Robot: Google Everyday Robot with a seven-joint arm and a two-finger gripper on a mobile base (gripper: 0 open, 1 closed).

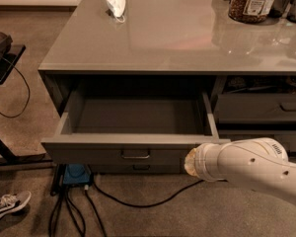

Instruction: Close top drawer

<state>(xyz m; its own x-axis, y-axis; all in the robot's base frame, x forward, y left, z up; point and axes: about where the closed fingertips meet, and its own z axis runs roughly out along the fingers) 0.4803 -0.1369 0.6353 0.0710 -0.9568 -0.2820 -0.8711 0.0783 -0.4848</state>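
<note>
The top drawer (103,149) of the grey desk (163,38) stands partly open. Its tall flat front has a small central pull handle (135,154), and its scuffed grey floor (133,116) is bare. My white arm (251,169) comes in from the lower right. My gripper (190,162) is at the arm's tan tip, against the right end of the drawer front.
A jar (251,1) and a white crumpled thing (116,3) stand on the desktop. Narrower drawers (259,107) fill the right column. Cables (133,199) and a blue box (76,174) lie under the desk. A shoe (7,206) and a black stand (0,48) are at the left.
</note>
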